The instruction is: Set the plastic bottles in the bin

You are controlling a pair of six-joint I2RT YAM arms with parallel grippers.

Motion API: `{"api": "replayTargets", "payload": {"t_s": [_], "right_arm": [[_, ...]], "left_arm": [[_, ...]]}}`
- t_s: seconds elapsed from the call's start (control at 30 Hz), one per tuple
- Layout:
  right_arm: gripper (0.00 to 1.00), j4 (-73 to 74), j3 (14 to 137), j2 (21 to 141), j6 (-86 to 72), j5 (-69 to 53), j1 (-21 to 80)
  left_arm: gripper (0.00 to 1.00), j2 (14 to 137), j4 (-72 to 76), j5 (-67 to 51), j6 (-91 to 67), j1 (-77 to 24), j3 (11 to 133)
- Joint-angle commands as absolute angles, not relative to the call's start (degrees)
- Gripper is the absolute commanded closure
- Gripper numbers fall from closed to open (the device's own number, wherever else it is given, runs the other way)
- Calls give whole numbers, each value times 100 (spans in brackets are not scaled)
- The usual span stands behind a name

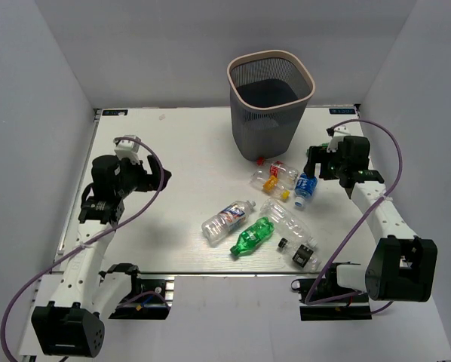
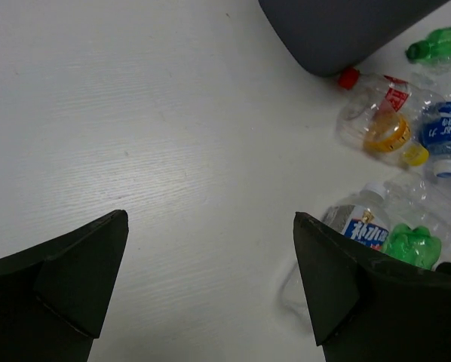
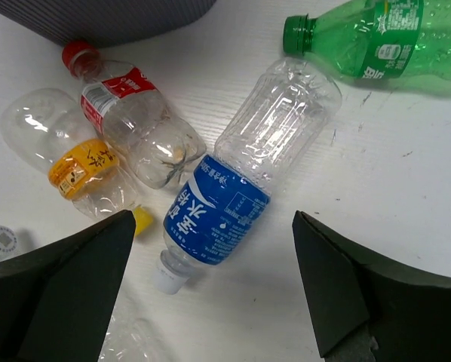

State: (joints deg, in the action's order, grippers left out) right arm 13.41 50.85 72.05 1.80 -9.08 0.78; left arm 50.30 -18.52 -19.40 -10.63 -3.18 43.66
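The bin (image 1: 271,98) stands at the back of the table. Several plastic bottles lie in front of it: a red-label one (image 1: 280,170), a yellow-label one (image 1: 268,183), a blue-label one (image 1: 306,186), a clear blue-label one (image 1: 228,220), a green one (image 1: 253,235) and a black-label one (image 1: 301,253). My right gripper (image 3: 212,216) is open, hovering over the blue-label bottle (image 3: 225,196), its jaws either side of the cap end. A second green bottle (image 3: 369,34) lies beyond it. My left gripper (image 2: 210,219) is open and empty over bare table, left of the bottles.
A clear, unlabelled bottle (image 1: 284,217) lies among the others. White walls close in the table on the left, back and right. The bin's grey base (image 2: 339,30) shows at the top of the left wrist view.
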Motion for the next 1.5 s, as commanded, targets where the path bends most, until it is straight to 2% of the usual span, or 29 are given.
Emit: {"api": "replayTargets", "payload": {"t_s": [0.0, 0.1, 0.17, 0.3, 0.43, 0.47, 0.5, 0.53, 0.57, 0.6, 0.63, 0.67, 0.7, 0.73, 0.77, 0.87, 1.27, 1.4, 1.47], "right_arm": [[10, 1380, 5106, 7136, 175, -870, 79], [10, 1642, 5229, 7216, 877, -1342, 70], [10, 2178, 5440, 7303, 1975, -1903, 62], [10, 2988, 5879, 7444, 2408, -2110, 70], [10, 3094, 5941, 7435, 2602, -2284, 79], [20, 3303, 6020, 7453, 2636, -2433, 44], [67, 3418, 6186, 7558, 2663, -2687, 79], [67, 3549, 6187, 7559, 2593, -2716, 70], [86, 3646, 6231, 7567, 2575, -2759, 62], [85, 3734, 6214, 7567, 2593, -2829, 62], [79, 3735, 6179, 7498, 2619, -2943, 79], [49, 3779, 6039, 7471, 2645, -2962, 62], [31, 3779, 5986, 7445, 2663, -3049, 70], [22, 3788, 5933, 7383, 2689, -3050, 53], [13, 3805, 5802, 7374, 2707, -3041, 70], [11, 3753, 5695, 7348, 2654, -3015, 62], [10, 3771, 5739, 7532, 2628, -2988, 70], [10, 3744, 5739, 7559, 2628, -3006, 62], [10, 3779, 5739, 7567, 2628, -3015, 79]], "left_arm": [[0, 5106, -2391, -2540, -826, -352, 4518], [0, 5290, -2391, -2864, -826, -352, 4518], [0, 5554, -2391, -2971, -773, -421, 4587], [0, 5852, -2645, -2892, -458, -571, 4894], [10, 6466, -2585, -3032, -352, -869, 5211], [19, 6625, -2514, -3145, -352, -1035, 5264], [29, 6940, -2514, -3146, -352, -1142, 5404], [29, 6943, -2514, -3146, -352, -1256, 5475], [36, 7222, -2592, -3068, -291, -1509, 5554], [36, 7355, -2645, -2989, -290, -1642, 5703], [36, 7487, -2759, -2910, -160, -1783, 5782], [34, 7775, -2855, -2796, -80, -2080, 5870], [31, 7926, -2970, -2734, 8, -2231, 6097], [28, 8084, -3093, -2733, 87, -2389, 6221], [16, 8216, -3285, -2655, 245, -2695, 6449], [0, 8499, -3349, -2330, 334, -3128, 6592], [0, 9368, -2690, -968, 105, -4745, 6662], [0, 9922, -2917, -48, 53, -5080, 6662], [4, 10080, -2996, 358, -52, -5158, 6662]]}}
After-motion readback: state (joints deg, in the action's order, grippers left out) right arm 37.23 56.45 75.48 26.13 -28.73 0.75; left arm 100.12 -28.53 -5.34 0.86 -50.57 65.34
